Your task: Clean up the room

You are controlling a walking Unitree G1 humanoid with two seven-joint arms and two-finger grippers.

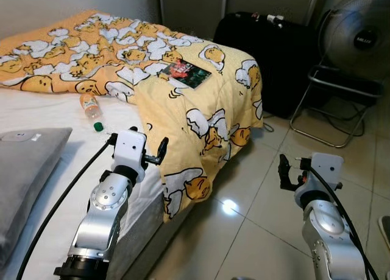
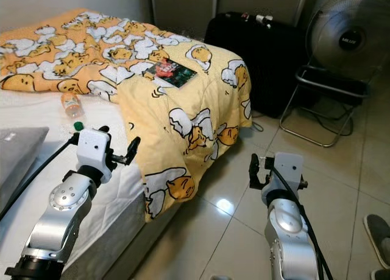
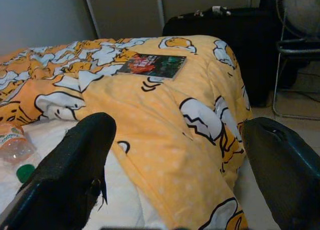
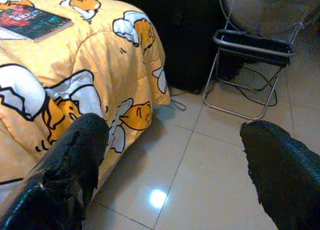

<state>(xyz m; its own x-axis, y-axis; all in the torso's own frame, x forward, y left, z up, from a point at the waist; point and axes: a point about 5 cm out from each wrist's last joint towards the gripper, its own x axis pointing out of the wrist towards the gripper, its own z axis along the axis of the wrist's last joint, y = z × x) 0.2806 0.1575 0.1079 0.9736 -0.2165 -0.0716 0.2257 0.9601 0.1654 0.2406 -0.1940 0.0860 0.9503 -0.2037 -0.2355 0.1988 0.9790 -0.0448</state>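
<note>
Both arms are raised, ready to tidy. The left gripper [image 1: 159,151], fingers spread and empty, hovers over the mattress edge just beside the soft, rumpled yellow quilt [image 1: 201,103]. A glossy flat book [image 1: 185,72] rests on the quilt, and a clear plastic bottle [image 1: 91,108] lies on the white sheet. The right gripper [image 1: 284,171] gapes above shiny tiles.

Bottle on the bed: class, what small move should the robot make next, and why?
Probably reach the left gripper forward to the bottle: it lies loose on the white sheet with its green cap on, and the jaws are open and empty.
</note>
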